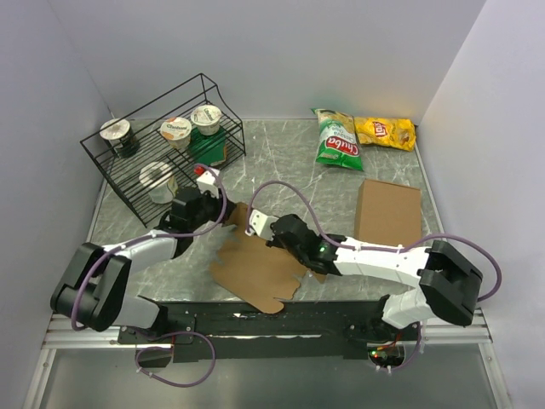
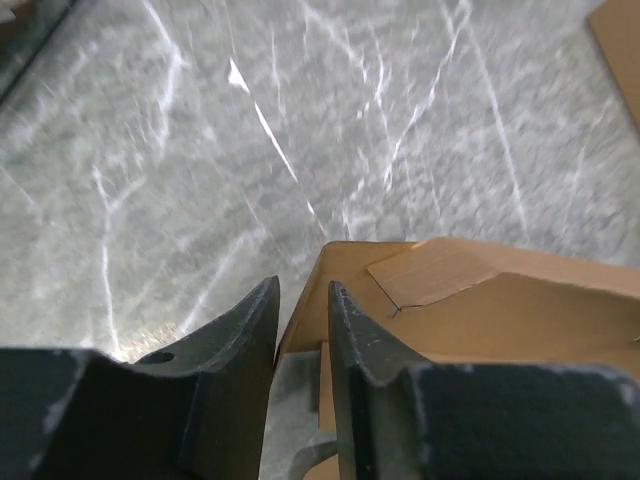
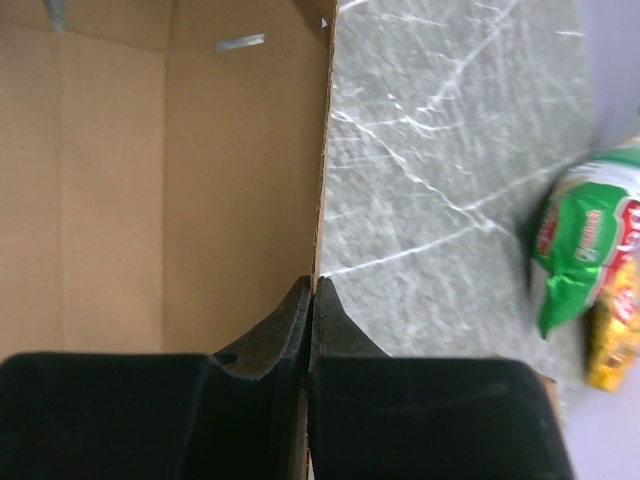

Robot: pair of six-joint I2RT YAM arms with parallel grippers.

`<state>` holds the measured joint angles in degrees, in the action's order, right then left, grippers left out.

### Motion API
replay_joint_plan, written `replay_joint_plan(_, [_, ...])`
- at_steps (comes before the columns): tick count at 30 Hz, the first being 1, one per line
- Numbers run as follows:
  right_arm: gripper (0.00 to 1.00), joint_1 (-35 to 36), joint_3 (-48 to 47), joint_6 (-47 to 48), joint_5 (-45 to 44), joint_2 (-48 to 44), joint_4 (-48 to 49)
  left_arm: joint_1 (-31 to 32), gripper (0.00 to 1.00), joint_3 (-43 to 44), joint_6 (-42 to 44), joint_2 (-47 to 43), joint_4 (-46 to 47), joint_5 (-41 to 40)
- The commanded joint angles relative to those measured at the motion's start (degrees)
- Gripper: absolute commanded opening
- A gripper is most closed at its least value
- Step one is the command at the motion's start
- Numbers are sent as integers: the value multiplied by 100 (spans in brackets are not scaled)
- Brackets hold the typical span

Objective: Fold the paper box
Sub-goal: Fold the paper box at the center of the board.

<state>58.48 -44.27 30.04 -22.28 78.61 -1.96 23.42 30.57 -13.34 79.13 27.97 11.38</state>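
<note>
1. Box (image 1: 255, 271): a brown notched blank on the table (image 1: 281, 153), near the front edge between the two arms. Its far side is held up off the table, and the far-left flap looks raised.
2. Left gripper (image 2: 300, 290): at the box's far-left corner. The fingers stand slightly apart with a narrow gap. A cardboard edge shows through the gap, close against the right finger (image 2: 350, 340). No clamp on it is visible.
3. Right gripper (image 3: 312, 285): fingers pressed together on the box's right edge. The cardboard edge runs straight into the seam between them.
4. Slab (image 1: 387, 213): flat on the table to the right of the box, apart from it.
5. Green bag (image 1: 336, 141) and yellow bag (image 1: 385, 132): at the far right, side by side.
6. Wire rack (image 1: 128, 166): at the far left, holding cups (image 1: 176, 129).
</note>
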Motion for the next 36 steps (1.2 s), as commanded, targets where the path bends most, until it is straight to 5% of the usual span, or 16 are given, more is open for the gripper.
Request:
replay_joint_plan(1, [0,129,138,256,-602,137,450,-258,33,-24,-186,-284,455,784])
replay_joint_plan(6, [0,138,182,239,-497,129,714,-592,50,-174,-571,-424,771,1357])
replay_joint_plan(8, [0,129,217,221,-444,67,732,-1022,69,-122,-1055,-495,973,1760])
replay_joint_plan(11, [0,138,235,195,-356,5,653,-1252,76,176,-1171,-574,992,2026])
replay_joint_plan(17, [0,111,199,116,-189,-91,486,-998,73,835,-934,-162,290,1746])
replay_joint_plan(23, [0,32,173,37,-101,-197,433,-338,69,1241,-336,278,-1002,656])
replay_joint_plan(36, [0,-47,103,19,-48,-118,468,365,62,1285,-204,156,-1830,-241])
